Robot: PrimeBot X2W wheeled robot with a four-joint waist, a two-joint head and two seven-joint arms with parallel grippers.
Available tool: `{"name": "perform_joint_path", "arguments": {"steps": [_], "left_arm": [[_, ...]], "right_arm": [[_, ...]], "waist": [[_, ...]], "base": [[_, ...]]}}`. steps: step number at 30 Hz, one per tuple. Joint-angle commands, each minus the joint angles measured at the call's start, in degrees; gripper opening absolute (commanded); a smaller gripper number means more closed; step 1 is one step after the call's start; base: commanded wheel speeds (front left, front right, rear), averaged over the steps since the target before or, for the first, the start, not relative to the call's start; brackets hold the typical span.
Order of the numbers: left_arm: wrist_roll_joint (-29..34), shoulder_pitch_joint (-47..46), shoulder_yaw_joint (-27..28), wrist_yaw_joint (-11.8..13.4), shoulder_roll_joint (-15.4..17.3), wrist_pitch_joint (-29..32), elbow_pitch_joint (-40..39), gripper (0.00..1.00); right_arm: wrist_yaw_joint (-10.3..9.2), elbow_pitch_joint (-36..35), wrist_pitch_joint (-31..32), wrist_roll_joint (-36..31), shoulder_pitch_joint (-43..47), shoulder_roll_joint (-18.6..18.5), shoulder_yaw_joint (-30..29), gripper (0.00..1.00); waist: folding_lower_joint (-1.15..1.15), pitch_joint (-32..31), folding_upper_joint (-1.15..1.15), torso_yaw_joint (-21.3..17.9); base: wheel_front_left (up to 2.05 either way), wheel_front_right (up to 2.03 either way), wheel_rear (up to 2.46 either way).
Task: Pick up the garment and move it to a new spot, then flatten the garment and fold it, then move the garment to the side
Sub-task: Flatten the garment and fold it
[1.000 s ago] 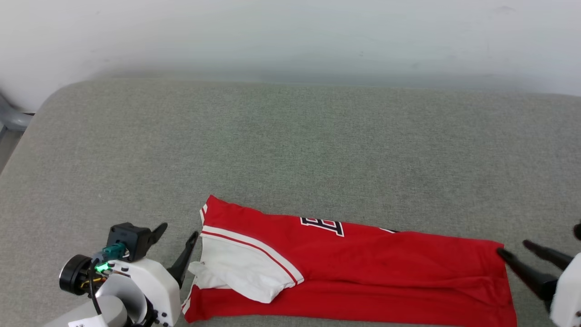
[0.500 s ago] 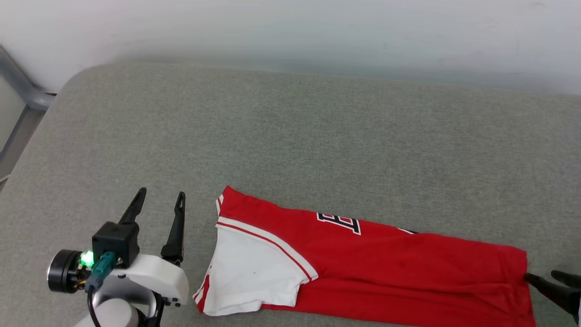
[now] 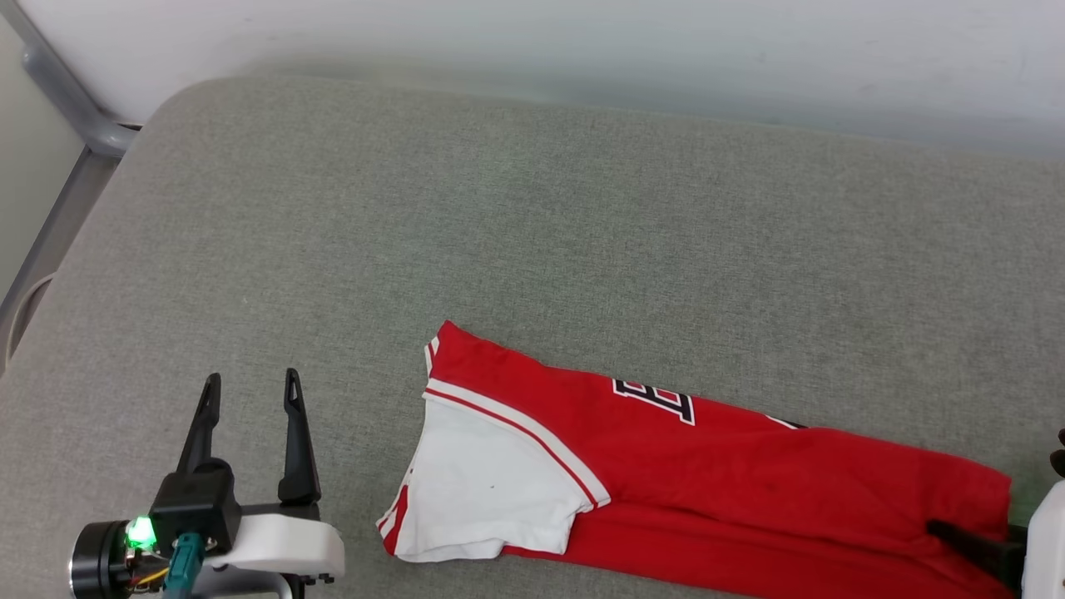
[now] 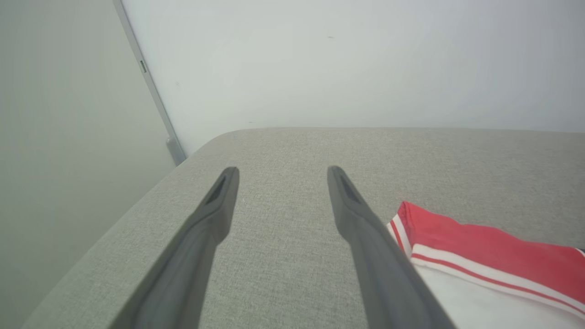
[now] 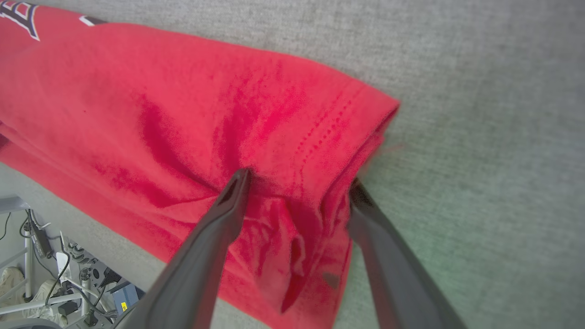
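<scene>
Garment (image 3: 749, 482) lies on the near part of a grey upholstered surface (image 3: 532, 233), running from about the middle out to the right, slightly slanted, so its right end sits nearer than its left. It is a red jersey T-shirt folded lengthwise into a long strip. A white short sleeve (image 3: 482, 491) lies flat on top at the left end, with red-and-white striped trim (image 3: 516, 428) along its far edge. Part of a black, white-edged letter (image 3: 657, 399) peeks out at the far folded edge; the rest of the print is hidden. Left gripper (image 3: 251, 378) is near left, well clear of the shirt, its fingers spread and nothing between them, pointing toward the far side; a green light (image 3: 140, 531) glows on its wrist. In the left wrist view the left gripper (image 4: 282, 170) hovers over bare grey cloth, with the sleeve end of the garment (image 4: 480, 242) just to the right of the right-hand finger. Right gripper (image 5: 299, 177) is at the hem end, far right of the strip, jaws wide apart and not pinching. One finger tip presses down on the red fabric (image 5: 183, 114) and the other sits at the hem edge, with wrinkled cloth bunched between them. In the head view one dark finger (image 3: 965, 537) of it lies over the garment's near right corner. A white wall (image 3: 582, 50) stands behind, with a grey metal frame (image 3: 66, 108) at the far left. Cables and gear (image 5: 55, 274) show on the floor past the near edge.
</scene>
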Motion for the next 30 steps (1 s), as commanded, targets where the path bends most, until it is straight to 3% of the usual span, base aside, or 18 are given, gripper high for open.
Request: {"name": "perform_joint_path", "arguments": {"steps": [1, 12, 13, 14, 30], "left_arm": [[0.49, 0.38, 0.54, -0.24, -0.37, -0.24, -0.43, 1.0], [11.82, 5.47, 8.37, -5.38, -10.38, -0.19, -1.8, 1.0], [12.8, 5.52, 8.83, -5.81, -10.84, -0.19, -1.63, 1.0], [13.46, 5.7, 9.28, -6.23, -11.39, -0.19, -1.53, 1.0], [19.32, 8.41, 11.72, -10.33, -14.7, -0.19, -1.01, 1.0]], "right_arm": [[-0.03, 0.65, 0.25, 0.26, 0.05, 1.74, 1.41, 1.0], [0.07, 2.49, -1.56, 2.47, 0.1, 4.06, 7.93, 1.0], [0.08, 2.5, -2.05, 2.45, -0.06, 3.93, 8.35, 0.35], [0.08, 2.64, -2.37, 2.64, -0.16, 3.8, 8.79, 0.0], [-0.07, 5.35, -9.88, 5.35, -1.66, -4.42, 6.0, 0.0]], "waist": [[0.0, 0.11, 0.0, 0.14], [0.0, 0.48, 0.0, 0.58], [0.0, 0.41, 0.0, 0.55], [0.0, 0.32, 0.0, 0.51], [0.0, -2.45, 0.0, -1.09]], "base": [[0.0, 0.0, 0.0], [0.0, 0.0, 0.0], [0.0, 0.0, 0.0], [0.0, 0.0, 0.0], [0.0, 0.0, 0.0]]}}
